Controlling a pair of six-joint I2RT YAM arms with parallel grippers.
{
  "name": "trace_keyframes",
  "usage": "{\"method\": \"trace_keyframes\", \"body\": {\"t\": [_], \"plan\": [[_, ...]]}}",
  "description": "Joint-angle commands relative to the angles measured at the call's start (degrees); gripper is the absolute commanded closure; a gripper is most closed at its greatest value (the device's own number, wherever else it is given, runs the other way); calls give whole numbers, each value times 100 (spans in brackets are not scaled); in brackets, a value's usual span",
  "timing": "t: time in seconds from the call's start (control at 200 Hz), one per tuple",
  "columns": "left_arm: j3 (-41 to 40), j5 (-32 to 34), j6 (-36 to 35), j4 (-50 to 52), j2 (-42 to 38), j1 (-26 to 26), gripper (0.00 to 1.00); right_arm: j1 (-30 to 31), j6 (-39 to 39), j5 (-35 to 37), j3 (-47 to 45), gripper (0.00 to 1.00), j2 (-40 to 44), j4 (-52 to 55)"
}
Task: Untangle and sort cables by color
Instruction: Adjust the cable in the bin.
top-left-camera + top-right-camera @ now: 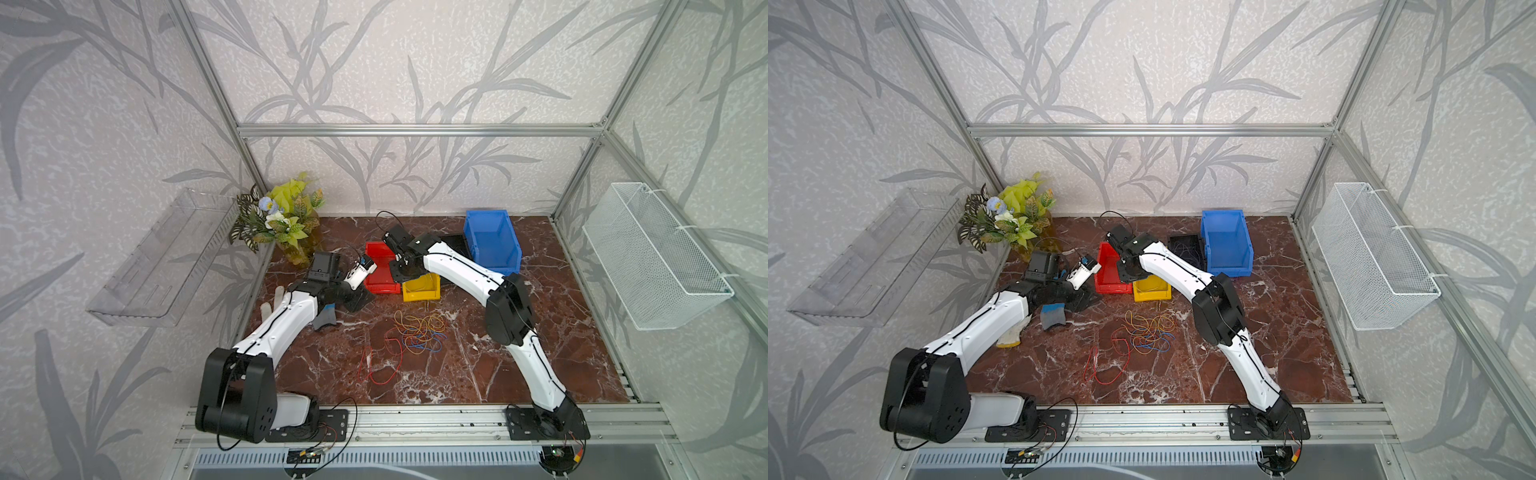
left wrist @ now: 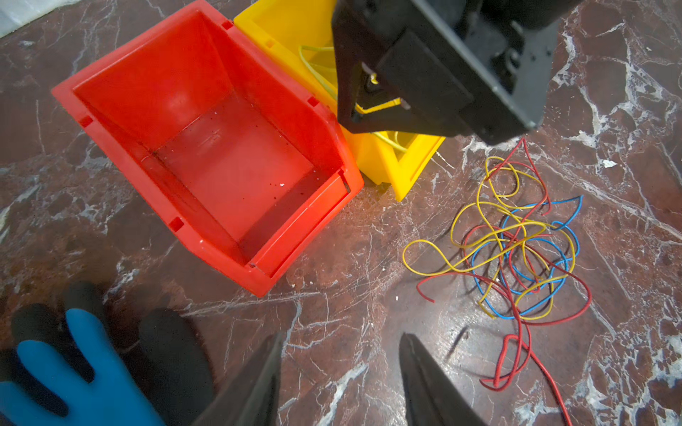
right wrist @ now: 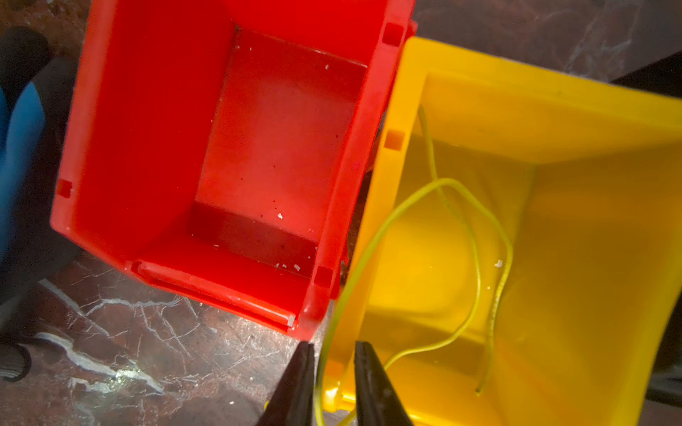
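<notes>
A yellow cable (image 3: 444, 180) lay looped in the yellow bin (image 3: 479, 92) under the right tool (image 3: 333, 345), one run crossing the rim through the tool's narrowly parted jaws, not visibly pinched. That run should probably be carried inward so nothing hangs outside. The red bin (image 3: 147, 110), touching alongside, held only specks. Other cables (image 2: 516, 250) lay tangled on the table (image 2: 332, 287) in front of the bins; the left tool (image 2: 341, 335) gaped, empty.

Marble table (image 1: 561, 332) carries bins (image 1: 380, 282), tangled cables (image 1: 419, 332), apparently gloves (image 1: 326, 318).
</notes>
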State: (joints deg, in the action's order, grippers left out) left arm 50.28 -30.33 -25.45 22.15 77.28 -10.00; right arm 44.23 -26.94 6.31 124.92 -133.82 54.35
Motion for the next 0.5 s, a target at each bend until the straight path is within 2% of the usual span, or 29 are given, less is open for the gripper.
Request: {"method": "trace_keyframes", "body": {"t": [0.0,0.195,0.405,0.495], "plan": [[-10,9,23,-53,36,21,47,-13,20,-68,77,82,71,142],[-40,18,10,-59,31,22,47,-53,83,-103,-205,95,237,0],[-53,36,-12,-61,25,32,47,-168,189,-183,-819,98,665,-393],[-60,49,-21,-62,24,27,47,-301,228,-434,-1236,98,861,-694]]}}
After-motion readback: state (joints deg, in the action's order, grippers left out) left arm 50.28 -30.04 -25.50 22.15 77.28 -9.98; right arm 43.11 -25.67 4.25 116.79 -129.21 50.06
